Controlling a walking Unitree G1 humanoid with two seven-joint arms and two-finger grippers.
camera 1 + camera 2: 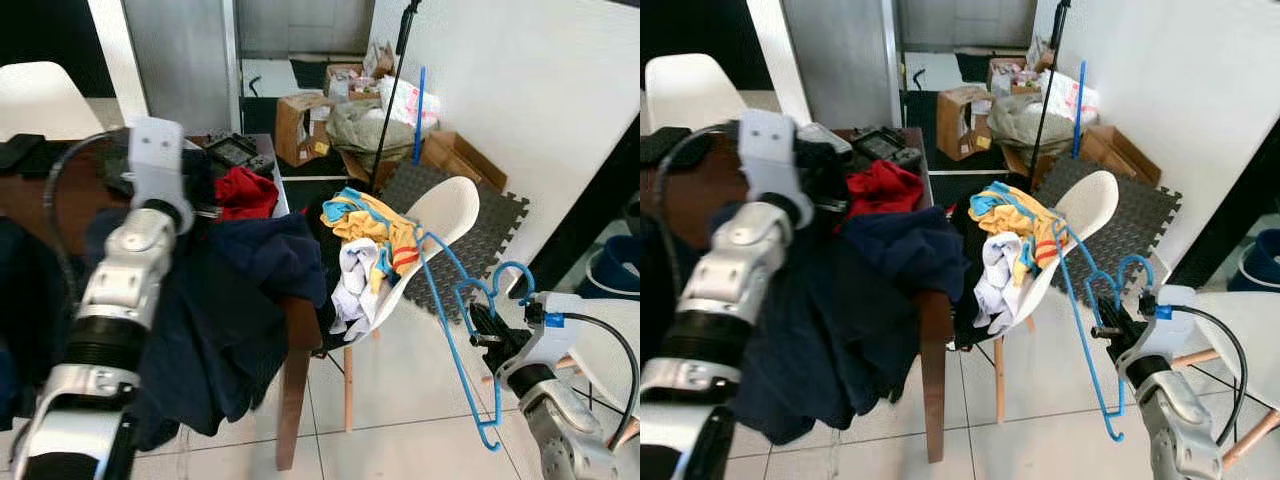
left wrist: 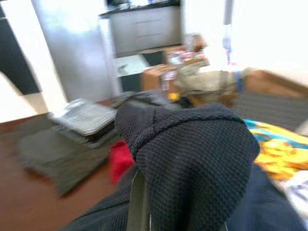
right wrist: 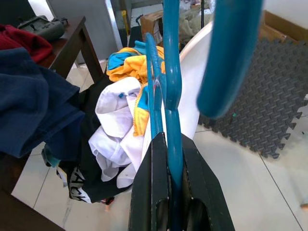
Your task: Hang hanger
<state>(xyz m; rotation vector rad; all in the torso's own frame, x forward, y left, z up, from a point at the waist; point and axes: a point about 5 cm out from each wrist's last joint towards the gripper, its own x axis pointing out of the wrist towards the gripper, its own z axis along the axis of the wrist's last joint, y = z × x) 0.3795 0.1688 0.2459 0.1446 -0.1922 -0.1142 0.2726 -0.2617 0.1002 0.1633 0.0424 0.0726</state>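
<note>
Blue hanger (image 1: 455, 320) sits clamped in the right gripper (image 1: 487, 330), low on the right of the scene, its hook curling above the fingers and its long frame slanting from near the white chair (image 1: 440, 225) down toward the tiled floor (image 1: 400, 440). Seen from the right wrist, the two black fingers (image 3: 154, 192) press narrowly on either side of the hanger's shaft, a grip the head views cannot settle. That same view looks along the hanger to the heap of yellow, blue and white clothes (image 3: 125, 110) on the chair seat.

On the left, the left gripper (image 1: 205, 200) is up over the wooden table (image 1: 300, 330), sunk into a dark navy garment (image 1: 240, 300). Its wrist camera has dark knitted cloth draped right over the fingers, so whether they are wide or closed cannot be told. Behind the cloth that camera picks out a red garment (image 2: 120, 161) and flat grey things lying on the tabletop.

Navy cloth spills over the table's near right corner. Between that corner and the chair there is only a narrow strip of floor. Open tiles lie near, in front of the chair. Far right, a grey foam mat (image 1: 480, 230) runs along the white wall (image 1: 520, 90), with cardboard boxes (image 1: 300, 125) beyond.
</note>
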